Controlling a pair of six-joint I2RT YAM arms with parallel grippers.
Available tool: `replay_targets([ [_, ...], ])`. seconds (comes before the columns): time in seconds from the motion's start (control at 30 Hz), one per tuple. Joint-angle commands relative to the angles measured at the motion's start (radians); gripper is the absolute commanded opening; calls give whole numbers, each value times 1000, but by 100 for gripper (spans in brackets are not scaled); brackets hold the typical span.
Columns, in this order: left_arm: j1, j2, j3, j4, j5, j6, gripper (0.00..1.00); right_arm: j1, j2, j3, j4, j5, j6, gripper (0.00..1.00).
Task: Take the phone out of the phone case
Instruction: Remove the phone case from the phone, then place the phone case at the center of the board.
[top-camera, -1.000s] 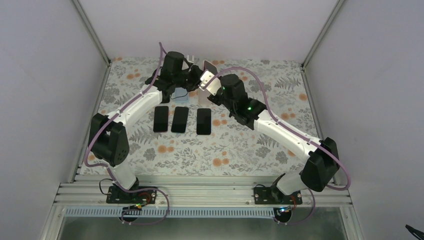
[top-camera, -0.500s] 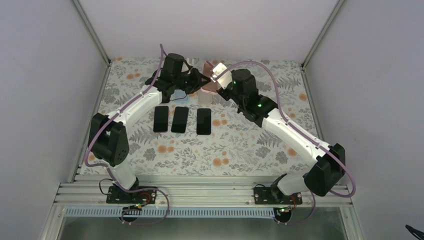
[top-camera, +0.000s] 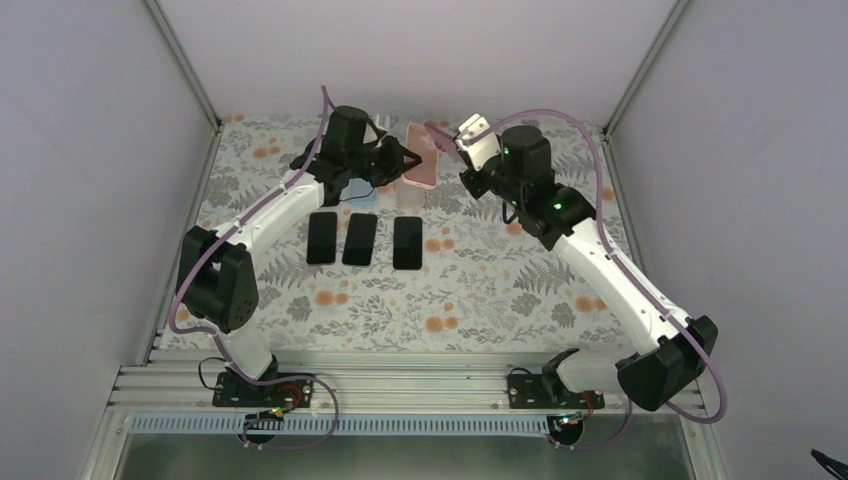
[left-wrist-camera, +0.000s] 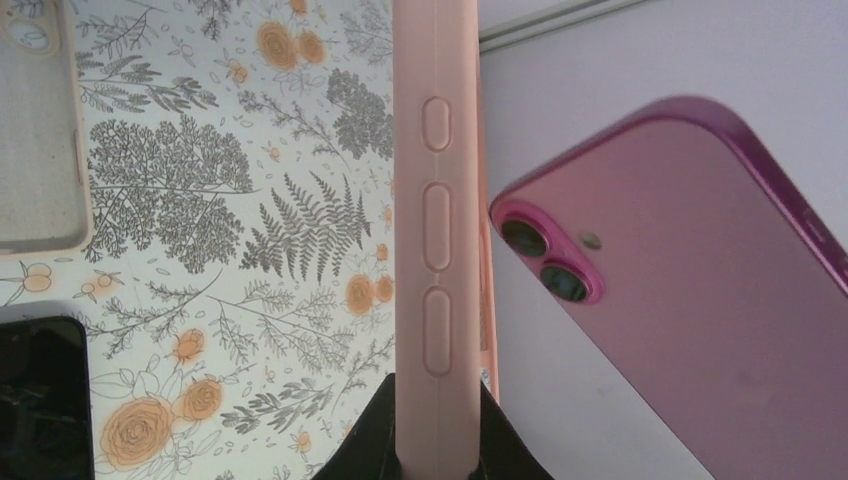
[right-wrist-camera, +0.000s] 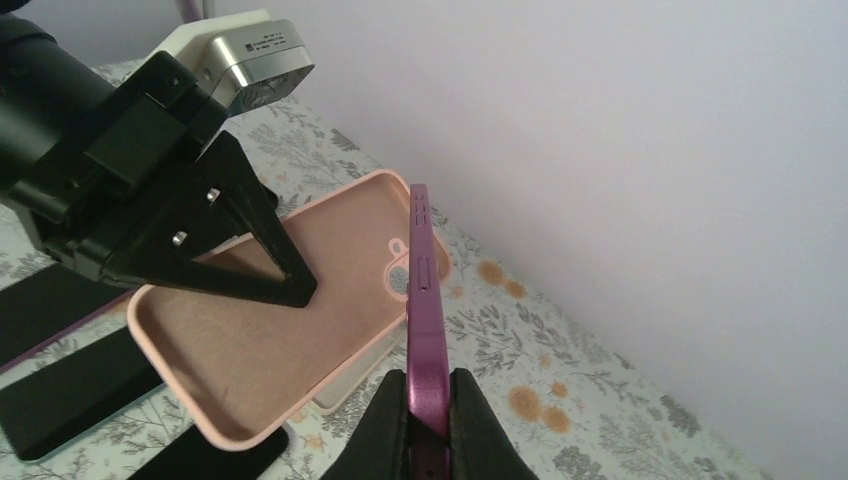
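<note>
Beside matte case (left-wrist-camera: 437, 200), glossy phone (left-wrist-camera: 700, 330) (magenta)

The salmon-pink silicone phone case (left-wrist-camera: 437, 200) runs off the left wrist view's top edge, its lower end hidden inside the left gripper (left-wrist-camera: 436, 445). The glossy magenta phone (left-wrist-camera: 690, 330) is cropped right and below, and a flat black phone (left-wrist-camera: 40, 400) is cropped by the lower-left corner.

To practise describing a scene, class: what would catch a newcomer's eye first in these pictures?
The empty pink phone case, pinched in the left jaws over the table's far side, and the magenta phone, clamped in the right jaws beside it, free of it. Next, three black phones lie in a row on the floral table.
</note>
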Motion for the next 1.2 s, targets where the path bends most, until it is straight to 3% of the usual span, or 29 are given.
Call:
replay_targets([
  [0.0, 9, 21, 51, 17, -3, 36, 2, -49, -45, 57, -9, -112, 74, 4],
  [0.37, 6, 200, 247, -84, -100, 151, 2, -176, -66, 73, -14, -165, 113, 4],
  [0.73, -43, 352, 308, -16, -200, 119, 2, -280, -46, 101, -19, -196, 139, 4],
  [1.17, -139, 605, 549, -27, -350, 94, 3, -349, -61, 82, -21, -241, 158, 4],
])
